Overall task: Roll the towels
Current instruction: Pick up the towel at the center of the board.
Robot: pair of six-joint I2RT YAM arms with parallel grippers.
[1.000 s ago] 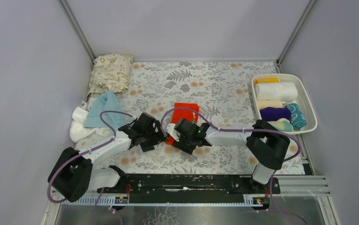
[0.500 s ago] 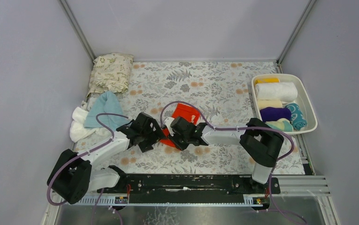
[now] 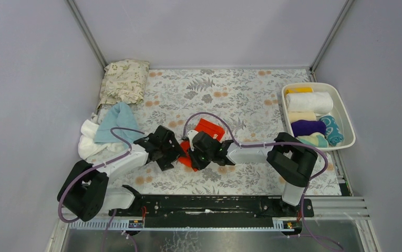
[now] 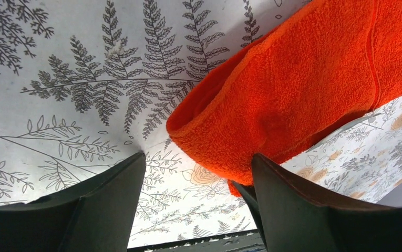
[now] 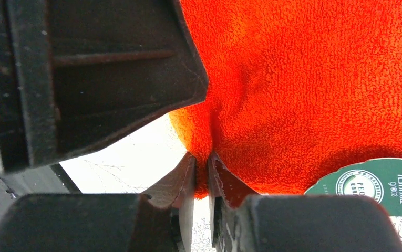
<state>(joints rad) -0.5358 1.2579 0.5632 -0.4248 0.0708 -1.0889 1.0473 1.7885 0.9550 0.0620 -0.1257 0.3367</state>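
Observation:
An orange-red towel [image 3: 208, 129] lies on the floral mat in the middle, its near corner lifted. My right gripper [image 3: 192, 153] is shut on that corner [image 5: 230, 126], pinching a fold between its fingertips; a green round label [image 5: 382, 181] shows on the cloth. My left gripper [image 3: 175, 152] is open just left of it, its jaws spread either side of the towel's folded edge [image 4: 272, 110], touching nothing. A light blue towel [image 3: 115, 122] lies on a white one [image 3: 89, 137] at the left.
A white tray [image 3: 346, 118] at the right holds several rolled towels: yellow, white, cream, purple, teal. A beige leaf-printed cushion [image 3: 124, 80] sits at the back left. The large floral mat [image 3: 240, 94] covers the table. The two grippers are close together.
My right gripper has moved left with the towel corner, turning the orange-red towel on the mat, its near end toward the left gripper. The left gripper has hardly moved.

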